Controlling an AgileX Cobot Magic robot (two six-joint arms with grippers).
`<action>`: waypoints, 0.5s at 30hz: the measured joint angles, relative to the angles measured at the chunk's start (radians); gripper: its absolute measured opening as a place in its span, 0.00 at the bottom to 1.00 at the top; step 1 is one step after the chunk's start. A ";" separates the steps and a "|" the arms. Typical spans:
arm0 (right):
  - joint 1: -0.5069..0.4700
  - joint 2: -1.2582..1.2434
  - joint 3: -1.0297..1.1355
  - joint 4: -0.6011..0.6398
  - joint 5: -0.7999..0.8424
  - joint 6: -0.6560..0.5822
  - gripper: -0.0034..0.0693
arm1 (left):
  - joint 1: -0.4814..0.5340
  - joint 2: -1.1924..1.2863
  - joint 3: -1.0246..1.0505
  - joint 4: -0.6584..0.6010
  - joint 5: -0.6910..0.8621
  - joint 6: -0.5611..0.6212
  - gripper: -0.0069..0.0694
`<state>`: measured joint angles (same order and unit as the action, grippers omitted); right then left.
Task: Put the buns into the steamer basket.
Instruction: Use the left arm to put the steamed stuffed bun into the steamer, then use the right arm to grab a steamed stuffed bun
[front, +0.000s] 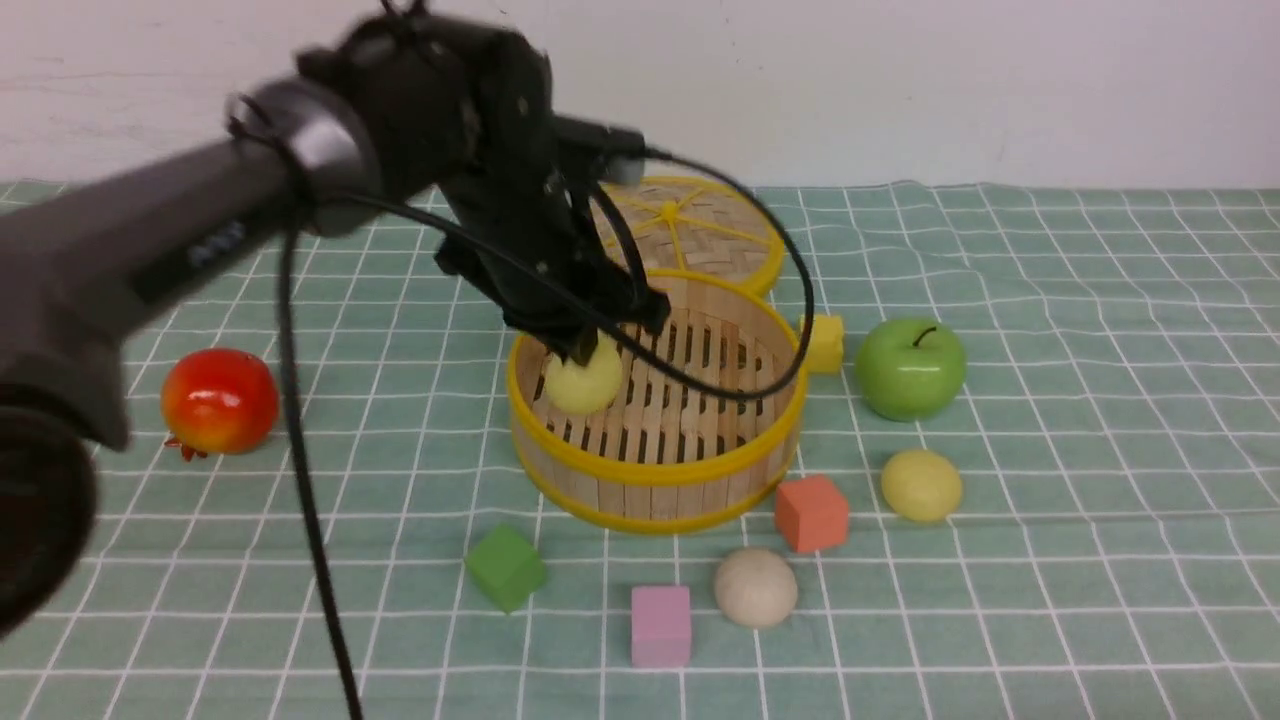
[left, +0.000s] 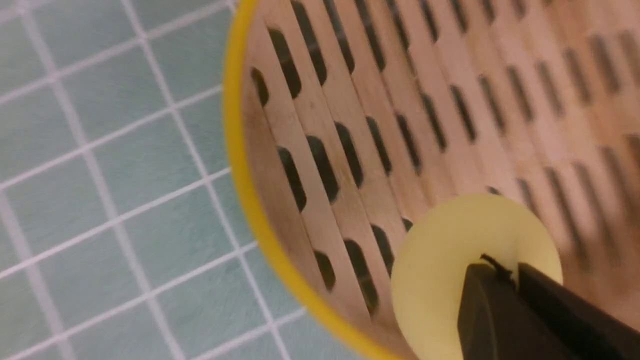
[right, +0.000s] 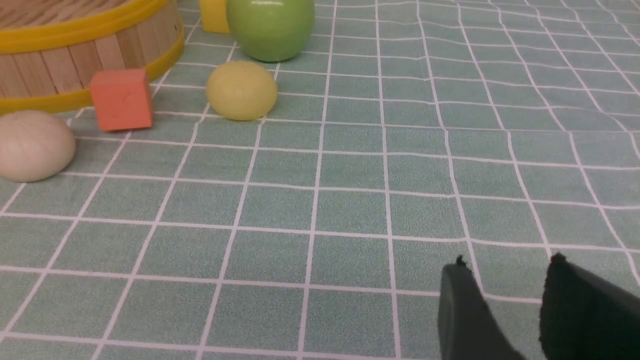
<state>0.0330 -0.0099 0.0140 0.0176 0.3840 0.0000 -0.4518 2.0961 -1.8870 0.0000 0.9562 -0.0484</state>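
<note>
The steamer basket (front: 650, 470) (left: 235, 150) stands mid-table on the checked cloth. One pale yellow bun (front: 585, 385) (left: 440, 280) is just above its slatted floor near the left wall. My left gripper (front: 583, 350) (left: 507, 270) holds that bun, its fingers pinched shut on the bun's top. A second pale yellow bun (front: 921, 485) (right: 241, 90) rests on the cloth right of the basket. A beige bun (front: 755, 587) (right: 32, 145) lies in front of it. My right gripper (right: 505, 265) is open and empty over bare cloth, well short of both; the front view does not show it.
The woven lid (front: 700, 225) lies behind the basket. A green apple (front: 910, 368) and yellow cube (front: 825, 342) sit to its right, an orange cube (front: 811, 513) at its front right. Green (front: 506, 567) and pink (front: 661, 625) cubes lie in front, a red fruit (front: 219, 400) at left.
</note>
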 joint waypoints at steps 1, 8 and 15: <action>0.000 0.000 0.000 0.000 0.000 0.000 0.38 | 0.000 0.031 0.000 0.000 -0.024 0.004 0.07; 0.000 0.000 0.000 0.000 0.000 0.000 0.38 | 0.000 0.104 -0.001 0.023 -0.104 0.006 0.25; 0.000 0.000 0.000 0.000 0.000 0.000 0.38 | 0.000 0.015 -0.001 0.000 -0.092 -0.063 0.62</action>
<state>0.0330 -0.0099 0.0140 0.0176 0.3840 0.0000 -0.4518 2.1111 -1.8884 0.0000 0.8644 -0.1110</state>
